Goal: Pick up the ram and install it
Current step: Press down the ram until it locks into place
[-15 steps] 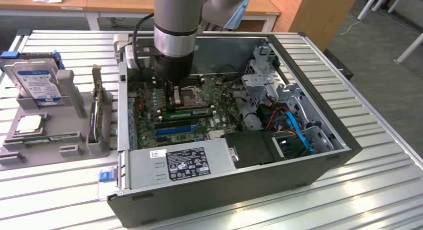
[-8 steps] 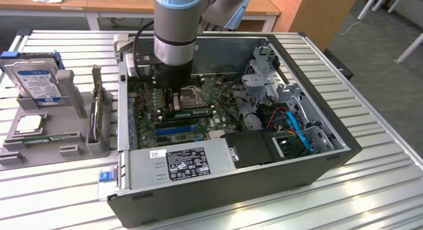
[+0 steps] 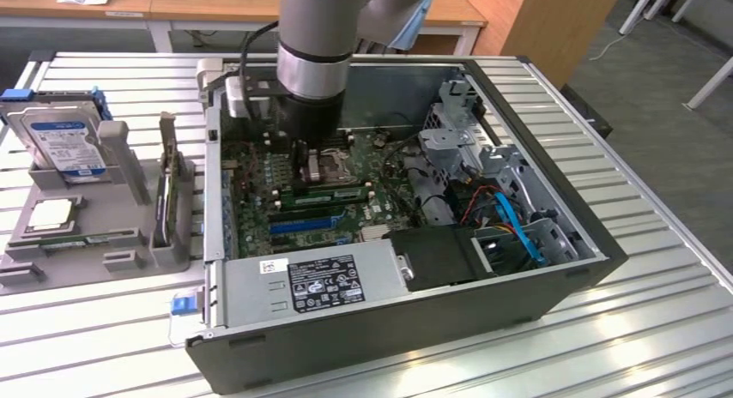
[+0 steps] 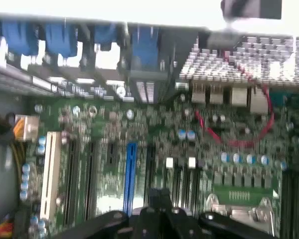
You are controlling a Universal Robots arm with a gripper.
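The ram (image 3: 326,194), a long green stick with dark chips, lies along the black memory slots of the motherboard (image 3: 254,179) inside the open computer case (image 3: 401,334). Whether it is pressed fully home I cannot tell. My gripper (image 3: 311,162) hangs straight down over the processor socket, just behind the ram and close above the board. In the wrist view the gripper's dark body (image 4: 159,216) sits low over the motherboard (image 4: 104,124), with the blue expansion slot (image 4: 130,174) beside it and the case's perforated metal panel further off.
A grey fixture (image 3: 126,261) at the exterior view's left holds a hard drive (image 3: 63,141), a silver-lidded processor chip (image 3: 51,214) and an upright card (image 3: 172,192). The power supply (image 3: 309,282), drive cage (image 3: 458,145) and blue cables (image 3: 516,231) crowd the case.
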